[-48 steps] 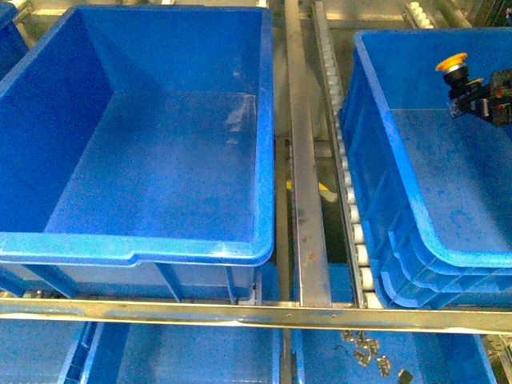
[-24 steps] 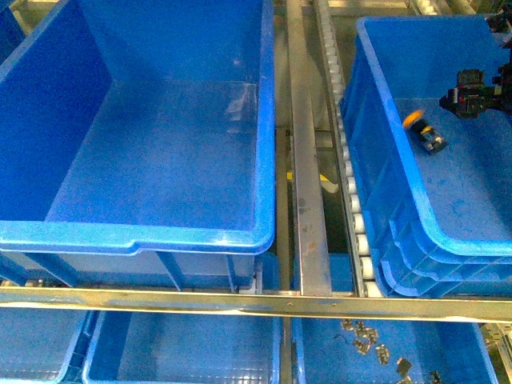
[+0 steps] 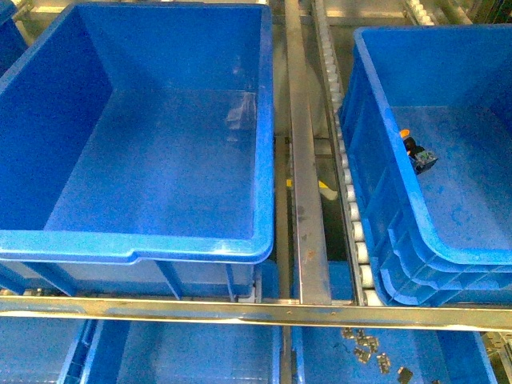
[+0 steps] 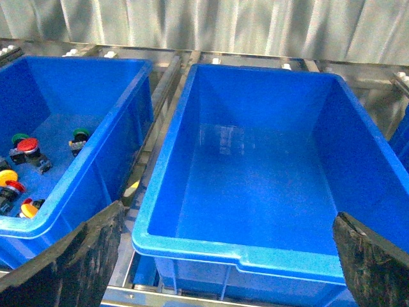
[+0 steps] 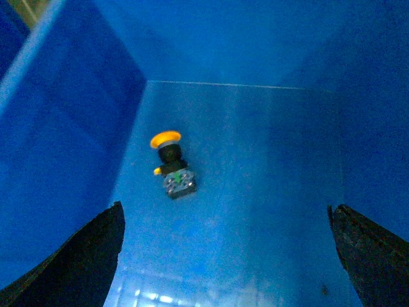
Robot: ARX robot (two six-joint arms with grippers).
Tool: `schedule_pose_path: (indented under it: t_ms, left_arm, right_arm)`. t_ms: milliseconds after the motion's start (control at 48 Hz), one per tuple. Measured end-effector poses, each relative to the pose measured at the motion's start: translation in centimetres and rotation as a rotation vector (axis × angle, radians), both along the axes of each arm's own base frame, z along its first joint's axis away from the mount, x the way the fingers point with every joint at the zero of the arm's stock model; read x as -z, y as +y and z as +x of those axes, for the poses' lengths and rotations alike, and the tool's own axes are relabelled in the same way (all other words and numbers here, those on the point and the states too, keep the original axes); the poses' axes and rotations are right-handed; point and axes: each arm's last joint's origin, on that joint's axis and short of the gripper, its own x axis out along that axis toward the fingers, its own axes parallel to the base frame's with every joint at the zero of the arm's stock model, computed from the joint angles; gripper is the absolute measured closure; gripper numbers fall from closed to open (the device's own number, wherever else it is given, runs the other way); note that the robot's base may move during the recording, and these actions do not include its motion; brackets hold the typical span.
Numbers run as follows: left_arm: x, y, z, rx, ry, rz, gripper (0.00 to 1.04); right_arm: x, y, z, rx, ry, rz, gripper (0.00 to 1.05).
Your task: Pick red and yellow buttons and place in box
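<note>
Yellow button [image 5: 171, 163] is in the box [image 3: 432, 72]. It lies on its side on the floor, close to the wall that faces the empty crate [image 3: 266, 120]. Its cap points away from my right gripper [image 5: 225, 211] and its terminal block points toward it. That gripper hangs above it, spread wide, holding nothing, so I'd call this one delivered.

The next pick turns on the other side. A red button [image 4: 27, 146] and a second yellow button [image 4: 29, 208] sit in the supply crate [image 4: 112, 131], right beside the empty crate my left gripper [image 4: 229, 214] hovers over. It's wide apart too, and empty. The left arm looks clearly nearer, and it needs to go sideways, away from the box. The green buttons [image 4: 80, 133] I'd skip.
</note>
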Motion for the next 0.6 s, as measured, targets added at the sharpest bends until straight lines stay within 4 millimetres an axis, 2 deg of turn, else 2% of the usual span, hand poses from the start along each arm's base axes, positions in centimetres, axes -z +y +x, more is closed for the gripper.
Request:
schedule_pose_path:
  t_ms: [104, 167, 250, 292, 375, 459, 542, 604]
  left_arm:
    - [0.0, 0.0, 0.0, 0.0, 0.0, 0.0, 0.08]
    - [0.0, 0.0, 0.0, 0.0, 0.0, 0.0, 0.08]
    - [0.0, 0.0, 0.0, 0.0, 0.0, 0.0, 0.08]
    - [0.0, 0.0, 0.0, 0.0, 0.0, 0.0, 0.08]
    - [0.0, 0.0, 0.0, 0.0, 0.0, 0.0, 0.08]
    - [0.0, 0.0, 0.0, 0.0, 0.0, 0.0, 0.08]
    - [0.0, 0.0, 0.0, 0.0, 0.0, 0.0, 0.08]
    - [0.0, 0.0, 0.0, 0.001, 0.0, 0.0, 0.08]
  right_arm:
    - [-1.0, -0.1, -4.1, -0.032, -0.008, 0.022, 0.07]
    - [-1.5, -0.2, -7.7, -0.035, -0.015, 0.054, 0.07]
    - [-1.8, -0.3, -12.0, 0.046, 0.009, 0.12, 0.07]
    - [-1.8, -0.2, -13.3, 0.091, 0.024, 0.131, 0.07]
    - [-2.0, -0.2, -13.7, 0.115, 0.016, 0.136, 0.08]
    - [-1.2, 0.6, -14.1, 0.204, -0.175, 0.061, 0.22]
    - [-0.7, 2.2, -15.2, 0.203, -0.288, 0.032, 0.34]
    - [-1.1, 3.3, -16.1, 0.19, -0.351, 0.024, 0.45]
